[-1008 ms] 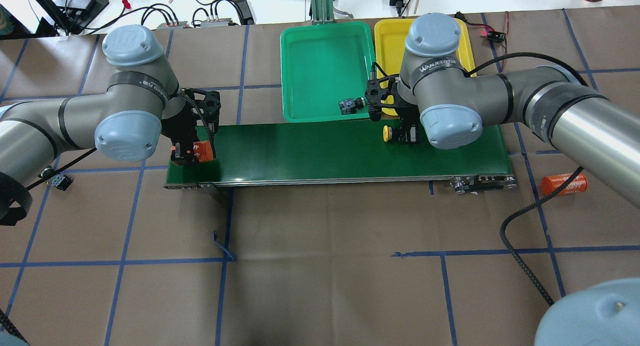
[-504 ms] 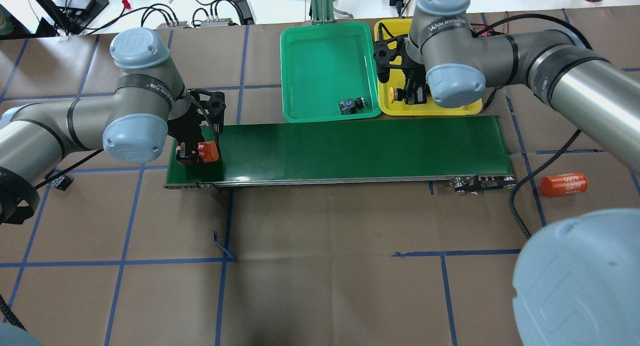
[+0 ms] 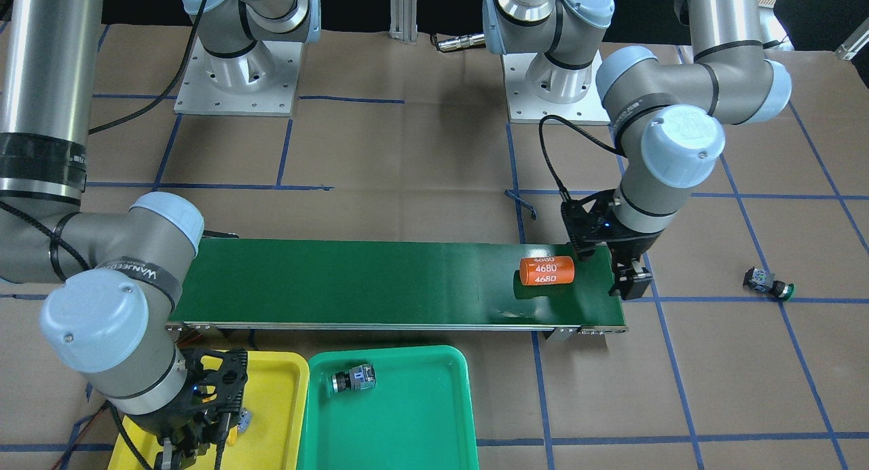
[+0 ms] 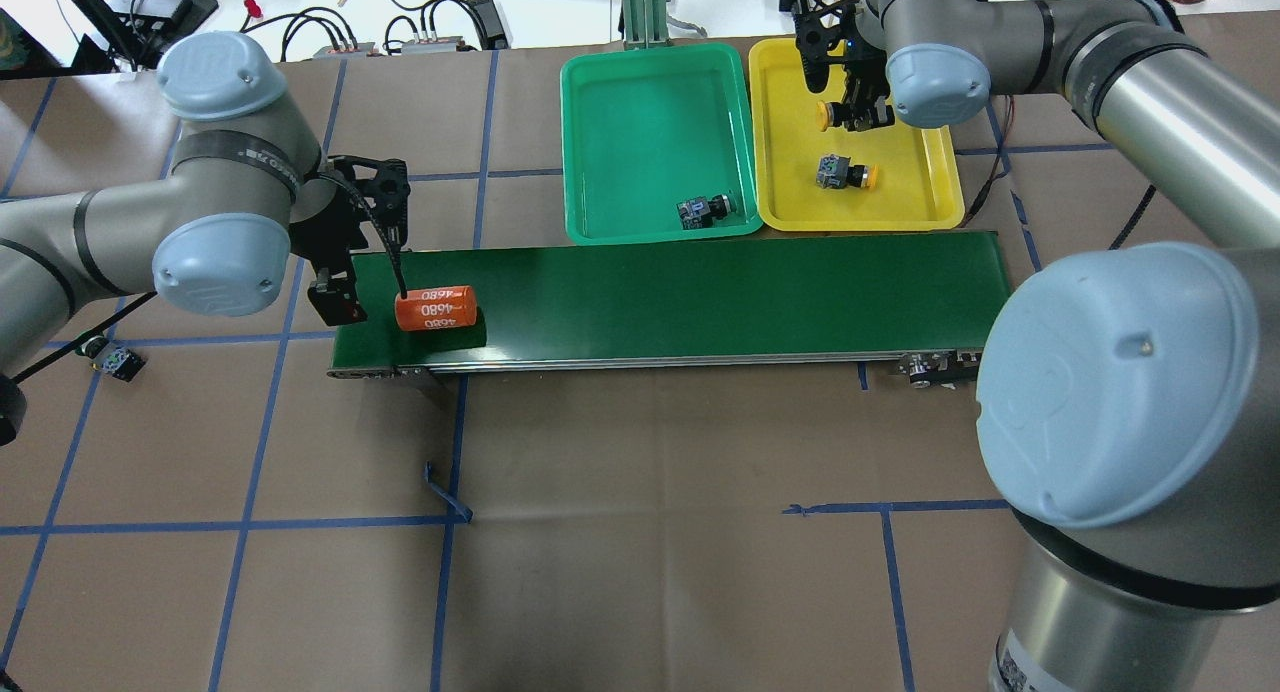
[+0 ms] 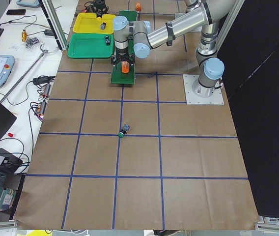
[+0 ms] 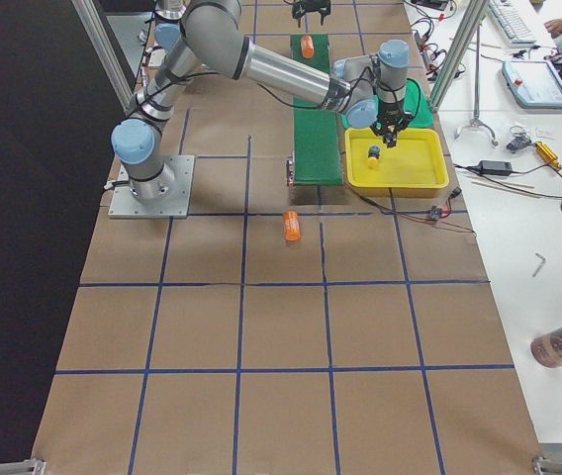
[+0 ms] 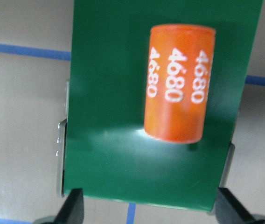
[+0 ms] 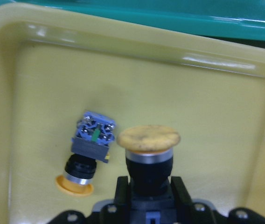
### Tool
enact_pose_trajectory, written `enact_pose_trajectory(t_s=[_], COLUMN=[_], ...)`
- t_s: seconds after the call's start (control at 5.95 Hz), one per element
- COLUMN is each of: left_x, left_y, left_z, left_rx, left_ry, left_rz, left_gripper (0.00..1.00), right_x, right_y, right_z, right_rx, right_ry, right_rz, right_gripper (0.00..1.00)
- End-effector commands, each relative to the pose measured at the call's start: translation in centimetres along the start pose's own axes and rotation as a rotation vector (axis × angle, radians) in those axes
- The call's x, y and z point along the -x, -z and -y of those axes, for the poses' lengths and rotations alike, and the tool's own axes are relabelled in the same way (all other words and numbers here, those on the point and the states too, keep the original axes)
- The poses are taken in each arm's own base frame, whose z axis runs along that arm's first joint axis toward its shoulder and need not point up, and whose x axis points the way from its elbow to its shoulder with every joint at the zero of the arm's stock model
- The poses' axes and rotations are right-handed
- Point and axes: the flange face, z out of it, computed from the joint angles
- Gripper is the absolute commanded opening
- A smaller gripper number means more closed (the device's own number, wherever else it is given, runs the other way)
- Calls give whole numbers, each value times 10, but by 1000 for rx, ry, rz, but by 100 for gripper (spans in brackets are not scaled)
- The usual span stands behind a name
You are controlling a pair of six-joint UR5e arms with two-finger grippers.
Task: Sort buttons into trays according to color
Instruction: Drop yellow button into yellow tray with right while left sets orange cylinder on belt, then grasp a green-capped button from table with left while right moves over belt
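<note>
My right gripper (image 4: 860, 112) is shut on a yellow button (image 4: 823, 115) and holds it above the far part of the yellow tray (image 4: 905, 200). The right wrist view shows its cap (image 8: 149, 138) above the fingers, over the tray floor (image 8: 216, 116). A second yellow button (image 4: 845, 173) lies on its side in that tray, also in the wrist view (image 8: 89, 149). The green tray (image 4: 640, 112) holds one button (image 4: 703, 212). A green-capped button (image 4: 112, 359) lies on the table at the left. My left gripper (image 4: 335, 302) is open and empty at the belt's left end.
An orange "4680" cylinder (image 4: 435, 308) lies on the dark-green conveyor belt (image 4: 700, 292), just right of my left gripper and free of it (image 7: 179, 84). Another orange cylinder (image 6: 291, 226) lies on the table past the belt's right end. Cables and gear line the far edge.
My right gripper carried the yellow button from the belt over the yellow tray and toward its far end. My left gripper let go of the orange cylinder and drew back left.
</note>
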Motion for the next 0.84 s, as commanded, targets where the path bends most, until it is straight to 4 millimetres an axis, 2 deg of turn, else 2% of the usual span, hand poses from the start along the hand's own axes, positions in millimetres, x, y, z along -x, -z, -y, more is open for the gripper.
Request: enact_pose_trajectory(t_s=[0.0,0.17,0.34,0.5,0.67], left_x=[21,29,38,52,43], left_y=[-7,-21,-34,-47,-67], left_z=[-128,-197,-227,-240,-277], left_rx=[4,1,13,15,6], left_ry=[226,327,305,176,98], left_rz=[5,25,10,-4,-35], left_gripper=[99,99,98,99,98], right_x=[-34,-35,-26,-4,21], right_y=[5,19,55,93,127], right_z=[-10,-10,-8,0,10], right_rx=[-10,-10,-17,-30,-40], right_ry=[-8,-15,-41,-87,-105], right_rz=[-61,-49,4,126,241], right_gripper=[100,100,100,100,100])
